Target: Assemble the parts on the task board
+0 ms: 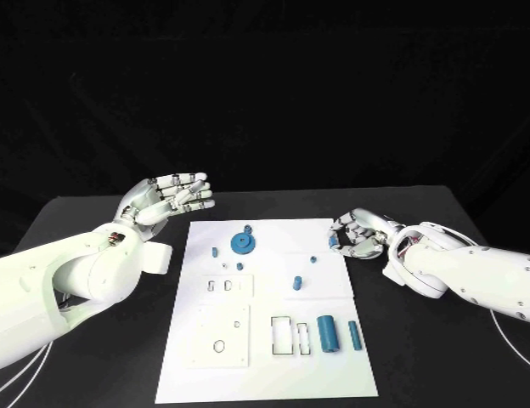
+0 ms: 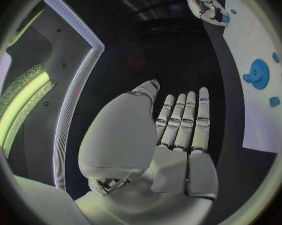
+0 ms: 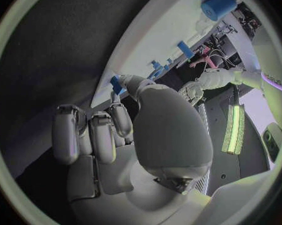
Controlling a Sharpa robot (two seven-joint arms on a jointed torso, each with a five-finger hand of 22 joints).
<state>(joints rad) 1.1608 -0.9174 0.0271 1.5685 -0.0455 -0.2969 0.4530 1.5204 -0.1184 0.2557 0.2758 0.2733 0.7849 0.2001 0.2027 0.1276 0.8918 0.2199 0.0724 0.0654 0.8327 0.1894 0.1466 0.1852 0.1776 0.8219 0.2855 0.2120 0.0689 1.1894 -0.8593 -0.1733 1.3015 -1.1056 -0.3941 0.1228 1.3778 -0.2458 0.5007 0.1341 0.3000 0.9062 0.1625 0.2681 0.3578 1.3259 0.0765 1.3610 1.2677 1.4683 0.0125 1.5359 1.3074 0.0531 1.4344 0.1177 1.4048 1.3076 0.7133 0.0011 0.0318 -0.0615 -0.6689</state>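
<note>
Head view: a flat white task board point(image 1: 269, 314) lies mid-way on the matte black worktop point(image 1: 81, 221), carrying a blue toothed gear point(image 1: 243, 243) and a blue cylinder point(image 1: 328, 333). Left wrist view: the pale grey left robot hand point(image 2: 178, 135) is raised, fingers straight, holding nothing. Right wrist view: the right robot hand point(image 3: 110, 130) pinches a small blue part point(image 3: 116, 84) at the board's edge

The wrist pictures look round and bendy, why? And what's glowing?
In both wrist views a fisheye lens curves straight lines, like the task board edge. In the right wrist view a green-yellow light strip glows. The head view is undistorted, with a dark background.
</note>
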